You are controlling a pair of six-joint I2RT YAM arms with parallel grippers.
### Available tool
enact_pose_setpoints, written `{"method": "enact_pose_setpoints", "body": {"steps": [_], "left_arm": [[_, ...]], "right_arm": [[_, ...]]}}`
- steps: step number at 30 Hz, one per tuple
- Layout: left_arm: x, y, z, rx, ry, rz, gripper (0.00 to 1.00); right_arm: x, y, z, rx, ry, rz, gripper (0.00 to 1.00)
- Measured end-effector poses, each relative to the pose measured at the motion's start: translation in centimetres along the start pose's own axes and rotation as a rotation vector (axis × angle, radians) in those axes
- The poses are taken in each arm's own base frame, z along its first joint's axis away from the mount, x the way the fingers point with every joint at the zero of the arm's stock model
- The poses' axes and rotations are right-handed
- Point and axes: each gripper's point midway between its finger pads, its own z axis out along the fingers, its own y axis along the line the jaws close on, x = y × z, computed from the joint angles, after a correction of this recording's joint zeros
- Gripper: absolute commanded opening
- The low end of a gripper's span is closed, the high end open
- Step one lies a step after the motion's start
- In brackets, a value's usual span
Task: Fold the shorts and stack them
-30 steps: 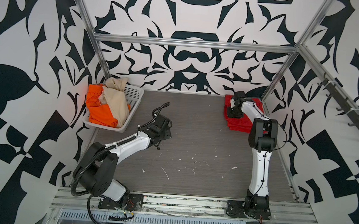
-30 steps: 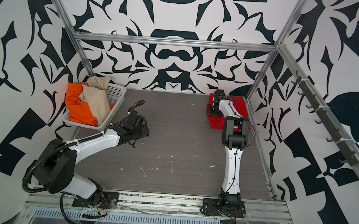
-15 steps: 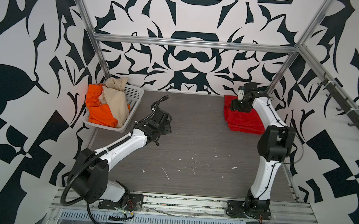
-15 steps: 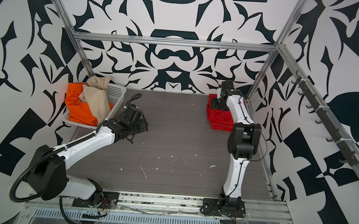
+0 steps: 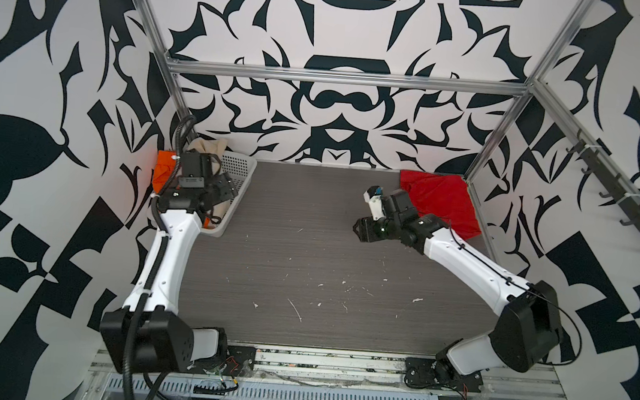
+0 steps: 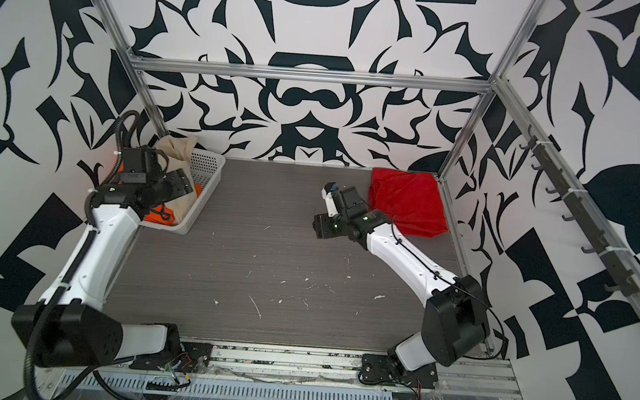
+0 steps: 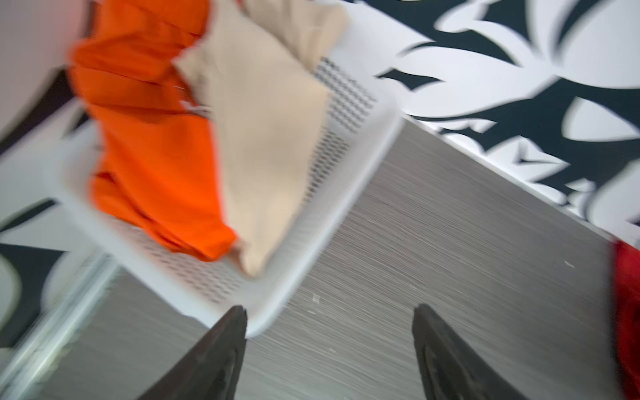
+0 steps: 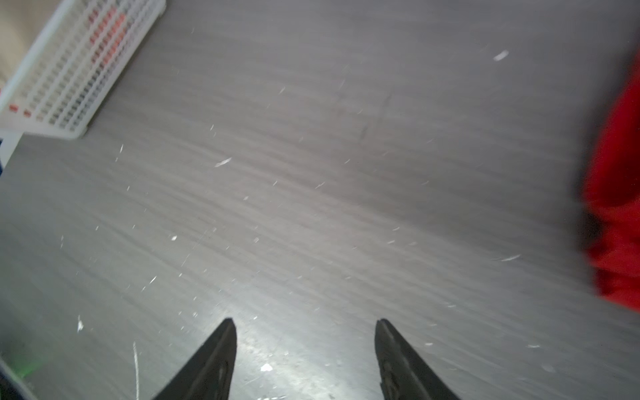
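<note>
There are three pairs of soft cloth shorts, one white plastic basket with little holes (image 5: 248,172) and two grippers. The bright orange shorts (image 7: 149,131) and the beige shorts (image 7: 263,138) lie bunched up inside the basket, with the beige pair partly on top. The red shorts (image 5: 439,202) lie flat on the dark grey table (image 5: 287,245), well apart from the basket.

The left gripper (image 7: 329,308) hangs just above the basket. Its two black tips are wide apart and hold nothing. The right gripper (image 8: 304,322) hangs over bare table between the basket and the red shorts. Its tips are apart too, and empty.

Shorts like these should be light and floppy. They will sag and slip but not break. I think the thick stretchy waist is the best place to pinch, beige pair first.
</note>
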Motion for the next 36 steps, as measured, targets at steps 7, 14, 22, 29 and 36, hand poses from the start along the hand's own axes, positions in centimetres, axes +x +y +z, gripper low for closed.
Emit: {"method": "enact_pose_setpoints", "body": {"steps": [7,14,22,29,36], "left_arm": [[-2.3,4.3,7.9,-0.023,0.141,-0.063,0.98],[-3.8,4.1,14.3,0.036,0.202,-0.079,0.92],[-4.0,1.5,17.4,0.198,0.227,-0.122,0.28],[-6.8,-1.6,15.6,0.359,0.148,-0.130,0.06],[-13.2,-5.7,9.1,0.494,-0.039,-0.058,0.06]], "right_arm": [[0.8,3.5,1.3,-0.062,0.002,-0.004,0.70],[1.2,3.7,1.7,-0.055,0.006,0.008,0.70],[1.7,3.0,2.0,-0.025,0.008,0.012,0.70],[1.7,2.9,2.1,-0.022,0.007,0.012,0.70],[2.0,2.8,3.0,-0.017,0.021,0.013,0.70]]}}
